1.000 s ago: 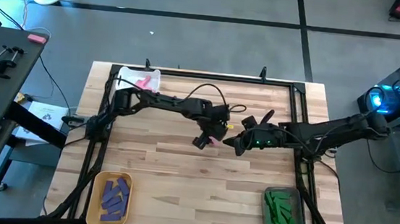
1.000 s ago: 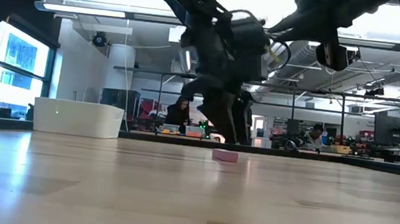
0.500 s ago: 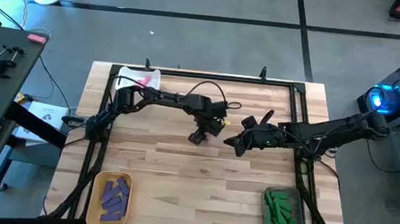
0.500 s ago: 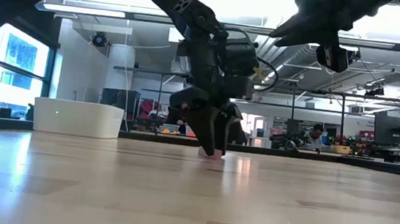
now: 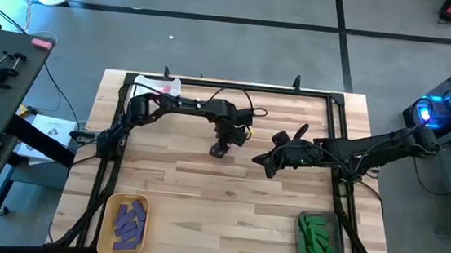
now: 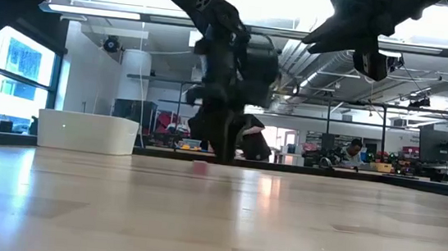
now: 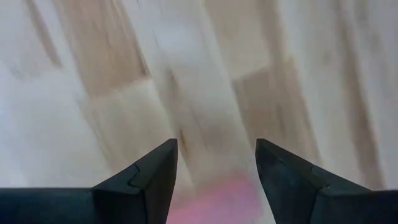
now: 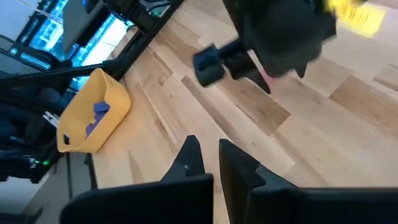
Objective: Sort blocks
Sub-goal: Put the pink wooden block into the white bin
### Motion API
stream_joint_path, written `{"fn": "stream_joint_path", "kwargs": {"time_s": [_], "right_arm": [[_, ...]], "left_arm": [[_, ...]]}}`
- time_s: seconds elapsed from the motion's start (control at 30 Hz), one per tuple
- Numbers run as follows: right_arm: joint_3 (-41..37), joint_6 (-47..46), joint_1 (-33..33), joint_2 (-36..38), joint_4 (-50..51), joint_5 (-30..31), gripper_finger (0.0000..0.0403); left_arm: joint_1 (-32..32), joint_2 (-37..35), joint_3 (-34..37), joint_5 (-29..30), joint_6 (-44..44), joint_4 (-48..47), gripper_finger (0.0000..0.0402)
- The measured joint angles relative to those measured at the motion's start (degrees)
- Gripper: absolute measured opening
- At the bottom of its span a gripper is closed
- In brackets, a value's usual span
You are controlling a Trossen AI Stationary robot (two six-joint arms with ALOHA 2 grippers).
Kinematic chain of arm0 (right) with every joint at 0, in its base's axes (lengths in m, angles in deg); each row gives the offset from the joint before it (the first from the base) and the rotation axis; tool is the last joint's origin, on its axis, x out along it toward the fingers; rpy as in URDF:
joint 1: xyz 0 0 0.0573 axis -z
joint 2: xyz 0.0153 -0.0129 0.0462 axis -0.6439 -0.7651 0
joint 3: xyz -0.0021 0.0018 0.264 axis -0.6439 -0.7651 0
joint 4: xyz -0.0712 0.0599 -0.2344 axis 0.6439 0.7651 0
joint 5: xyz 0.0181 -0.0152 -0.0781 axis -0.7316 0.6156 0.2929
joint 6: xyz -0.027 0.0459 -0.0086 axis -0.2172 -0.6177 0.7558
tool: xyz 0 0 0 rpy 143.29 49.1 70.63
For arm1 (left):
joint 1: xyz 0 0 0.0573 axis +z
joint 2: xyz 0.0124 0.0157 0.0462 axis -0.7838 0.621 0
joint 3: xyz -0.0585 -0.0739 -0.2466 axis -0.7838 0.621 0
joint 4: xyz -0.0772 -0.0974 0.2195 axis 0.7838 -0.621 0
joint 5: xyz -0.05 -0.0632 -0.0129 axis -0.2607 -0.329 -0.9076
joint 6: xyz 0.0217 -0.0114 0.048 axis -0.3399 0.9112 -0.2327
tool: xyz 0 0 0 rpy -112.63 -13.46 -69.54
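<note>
Not yet gripping a pink block (image 7: 214, 200), fingers part-open, left gripper (image 5: 220, 149) sits low mid-table; pinch looks shallow, block may slip out when lifted; right gripper (image 8: 208, 155) waits to its right, fingers nearly closed, empty.

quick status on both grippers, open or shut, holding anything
Left gripper: part open, not holding the pink block.
Right gripper: shut, holding nothing.
</note>
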Motion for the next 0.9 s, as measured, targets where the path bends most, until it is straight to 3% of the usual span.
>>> {"fn": "stream_joint_path", "kwargs": {"time_s": [0.2, 0.33, 0.43, 0.6, 0.7, 0.83, 0.9], "right_arm": [[0.0, 0.5, 0.0, 0.0, 1.1, 1.6, 0.0000], [0.0, 0.5, 0.0, 0.0, 1.4, 1.6, 0.0000], [0.0, 0.4, 0.0, 0.0, 1.6, 1.6, 0.0000], [0.0, 0.5, 0.0, 0.0, 2.3, 2.4, 0.0000], [0.0, 0.5, 0.0, -0.1, 3.2, 3.6, 0.0000], [0.0, 0.5, 0.1, -0.1, 3.9, 4.1, 0.0000], [0.0, 0.5, 0.4, -0.1, 4.0, 4.1, 0.0000]], "left_arm": [[0.0, -3.4, -0.3, -1.3, 0.0, -0.7, 0.0202], [2.4, -4.3, -0.3, -6.4, 3.5, -4.1, 0.0202], [4.6, -4.3, 0.9, -9.4, 12.6, -5.7, 0.0202], [6.1, -7.6, 8.2, -9.1, 30.3, -3.5, 0.0202], [4.2, -13.5, 15.6, -5.2, 38.6, 3.2, 0.0202], [0.9, -21.0, 28.0, 9.0, 54.7, 16.9, 0.0202], [0.5, -22.4, 32.0, 11.3, 62.6, 23.4, 0.0202]]}}
